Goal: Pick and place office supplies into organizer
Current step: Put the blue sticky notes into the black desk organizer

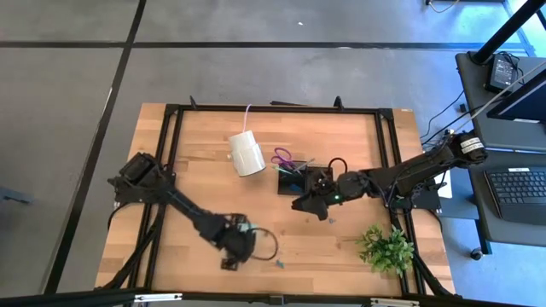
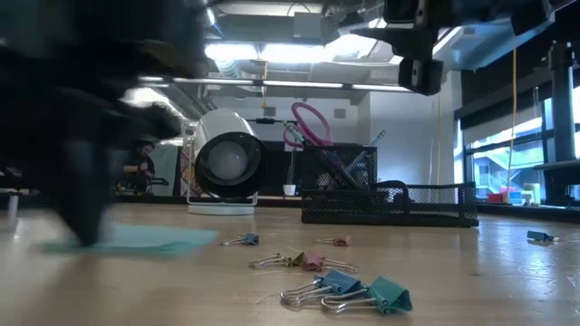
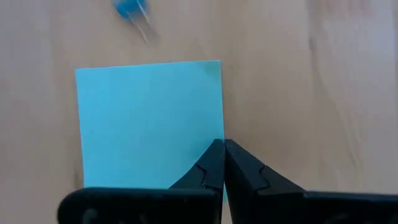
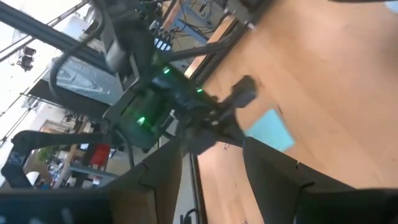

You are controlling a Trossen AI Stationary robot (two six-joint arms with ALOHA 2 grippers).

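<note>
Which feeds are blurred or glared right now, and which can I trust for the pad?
Low view: left arm is a dark out-of-focus mass, ceiling lights glare, clips sharp. Left wrist view: evenly lit, pad clear in the shut left tool. Right wrist view: tilted and soft.

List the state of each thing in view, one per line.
Left gripper: jaws shut, tips pinching the sticky-note pad's edge.
Right gripper: jaws open, empty.
Sticky-note pad: held in the left gripper, low over the table.
Organizer: upright, scissors standing in it.
White lamp: standing on its base.
Binder clips: loose on the table.
</note>
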